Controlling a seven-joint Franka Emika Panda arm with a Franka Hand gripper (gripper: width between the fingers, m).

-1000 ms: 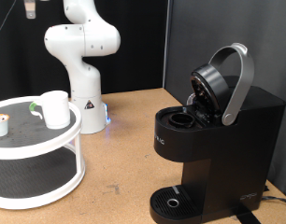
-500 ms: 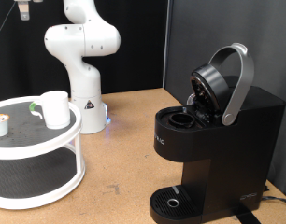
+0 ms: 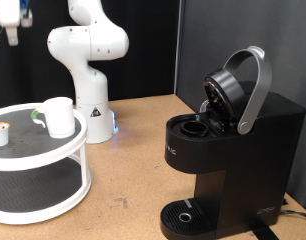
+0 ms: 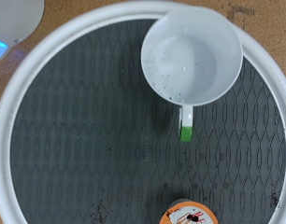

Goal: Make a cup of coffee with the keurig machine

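Gripper [image 3: 11, 22] high above tiered tray [image 3: 38, 152], cup [image 4: 192, 58] off to the right, upright, handle sideways; jaw state indiscernible.

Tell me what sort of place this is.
Probably a robotics lab bench: a white robot arm bolted to a wooden table before a black curtain, with a keurig machine and a cup staged for trials.
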